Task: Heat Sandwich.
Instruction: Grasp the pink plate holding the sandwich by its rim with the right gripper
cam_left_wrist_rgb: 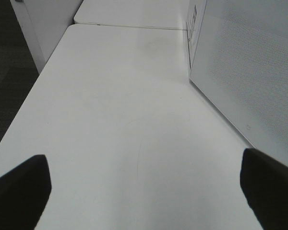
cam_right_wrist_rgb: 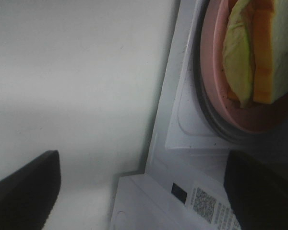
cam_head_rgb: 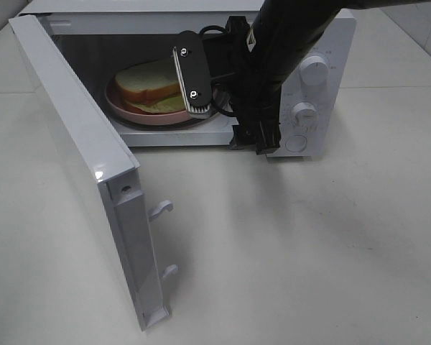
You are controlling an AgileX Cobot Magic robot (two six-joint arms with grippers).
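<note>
Trouble from here would most likely come from the right end effector (cam_right_wrist_rgb: 144,191). Its jaws stand wide and hold nothing at the mouth of the microwave (cam_head_rgb: 323,36), in the upper middle of the high view. One finger hangs just beside the sandwich (cam_head_rgb: 152,85), so a careless pull back could clip the bread. It could also catch the rim of the pink plate (cam_head_rgb: 118,108) and drag it askew. The door (cam_head_rgb: 79,151), swung out toward the lower left, would strike the arm if pushed shut before the arm is clear. Inside the microwave sits the plate, and on it lies the sandwich, pale green leaves showing between the slices. The left end effector (cam_left_wrist_rgb: 144,191), also wide and empty, hovers over the counter (cam_head_rgb: 309,251) beside the microwave's open door.
</note>
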